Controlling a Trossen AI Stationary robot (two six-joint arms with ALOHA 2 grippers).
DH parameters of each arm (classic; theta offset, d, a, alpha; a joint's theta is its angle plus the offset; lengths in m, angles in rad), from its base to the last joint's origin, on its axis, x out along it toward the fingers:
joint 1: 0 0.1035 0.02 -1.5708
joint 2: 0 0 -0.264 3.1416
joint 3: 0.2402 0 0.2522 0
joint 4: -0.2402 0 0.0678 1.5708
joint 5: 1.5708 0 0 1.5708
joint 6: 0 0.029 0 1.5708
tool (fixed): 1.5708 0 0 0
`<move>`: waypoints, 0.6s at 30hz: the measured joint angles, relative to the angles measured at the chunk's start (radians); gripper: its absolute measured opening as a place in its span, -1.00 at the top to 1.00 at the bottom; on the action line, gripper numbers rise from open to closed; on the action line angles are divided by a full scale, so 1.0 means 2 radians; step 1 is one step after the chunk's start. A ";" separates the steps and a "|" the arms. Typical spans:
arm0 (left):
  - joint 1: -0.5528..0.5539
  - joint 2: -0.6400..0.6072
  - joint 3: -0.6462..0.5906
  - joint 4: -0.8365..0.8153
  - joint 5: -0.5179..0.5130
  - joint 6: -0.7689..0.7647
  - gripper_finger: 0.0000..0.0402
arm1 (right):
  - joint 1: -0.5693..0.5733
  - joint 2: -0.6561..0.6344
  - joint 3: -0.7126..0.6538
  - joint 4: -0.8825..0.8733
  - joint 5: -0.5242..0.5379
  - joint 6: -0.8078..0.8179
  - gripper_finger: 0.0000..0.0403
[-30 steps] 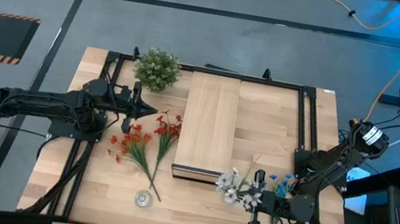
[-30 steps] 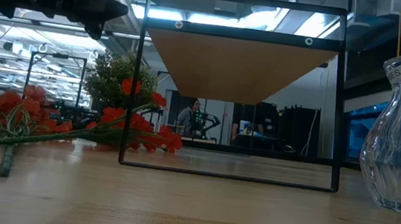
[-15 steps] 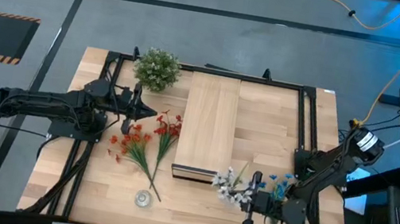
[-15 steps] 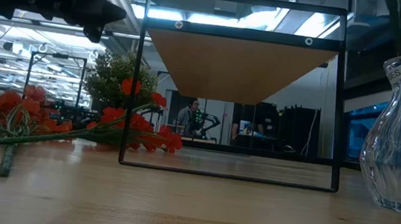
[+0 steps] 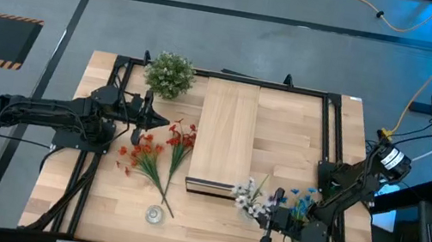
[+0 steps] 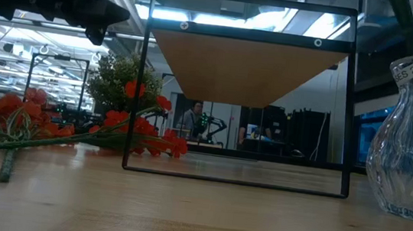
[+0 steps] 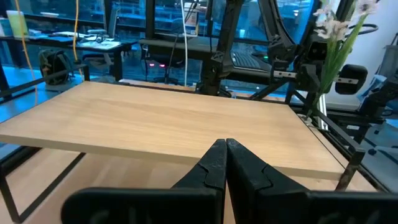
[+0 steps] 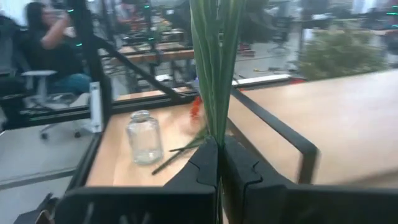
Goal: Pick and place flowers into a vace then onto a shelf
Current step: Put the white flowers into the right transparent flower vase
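Below us, we take the wooden table first, with its black frame running round the edge. On it, in the middle, lies the shelf, a long pale board raised on a black metal frame whose open end faces the near edge; in the low view we look straight into that end.

Next come our two arms. The left gripper hangs over the table just left of the shelf, its fingers pressed together on nothing, as our left wrist view shows. The right gripper sits near the shelf's dark front corner on the right side, its fingers clamped on the green stems of a white flowers spray, which stands up between them; the blooms lie just beside the shelf's end. Blue flowers show right next to that gripper, close to the arm.

Then the round bushy plant sits at the far edge, left of the shelf. The red-orange flowers lie flat on the table between the left gripper and the near edge, stems pointing toward a small glass jar.

In the low view, a clear glass vase with a paper label stands at the right.
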 joint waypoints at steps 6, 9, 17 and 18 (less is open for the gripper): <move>0.000 0.000 0.000 0.000 0.000 0.000 0.98 | 0.015 0.019 0.000 0.000 0.064 0.023 0.99; 0.000 0.000 0.000 0.000 0.000 0.000 0.98 | 0.014 0.026 0.000 -0.001 0.065 0.032 0.99; 0.000 0.000 0.000 0.000 0.000 0.000 0.98 | 0.013 0.037 0.000 -0.002 0.065 0.052 0.99; 0.000 0.000 0.000 0.000 0.000 0.000 0.98 | 0.013 0.037 0.000 -0.002 0.065 0.052 0.99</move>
